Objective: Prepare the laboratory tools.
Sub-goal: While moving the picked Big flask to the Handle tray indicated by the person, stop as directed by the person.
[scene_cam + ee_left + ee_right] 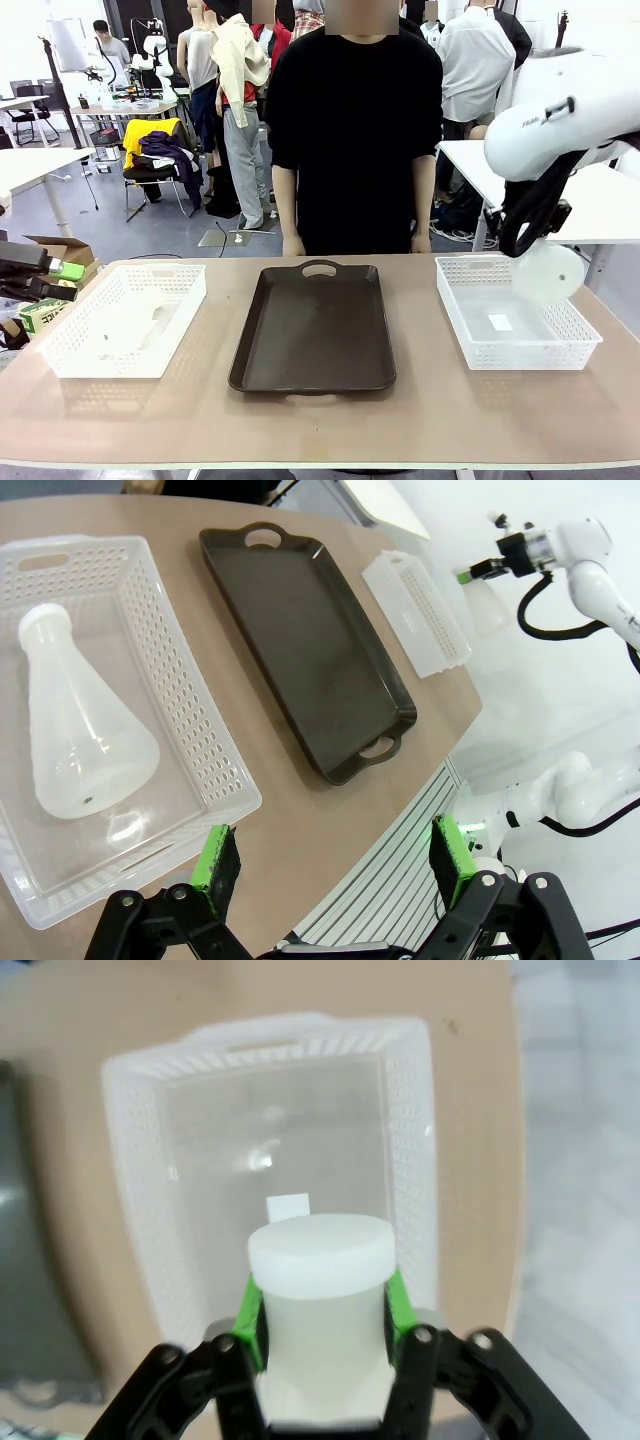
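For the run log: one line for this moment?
left gripper open | right gripper shut on flask neck, above right basket | second flask lying in left basket | tray between baskets

1. Held flask (320,1250): rim and neck show; the body is hidden beneath the right gripper (322,1310) and cut by the bottom edge. Front view: neck hidden behind the arm's black cable (530,212).
2. Second flask (75,735): in the front view, a faint shape through basket mesh, outline unclear.
3. Left basket (190,680): cropped at the left wrist view's left edge.
4. Tray (30,1290): blurred, cropped left in the right wrist view.
5. White square (289,1206) on the right basket (410,1160) floor: any print too small to tell.
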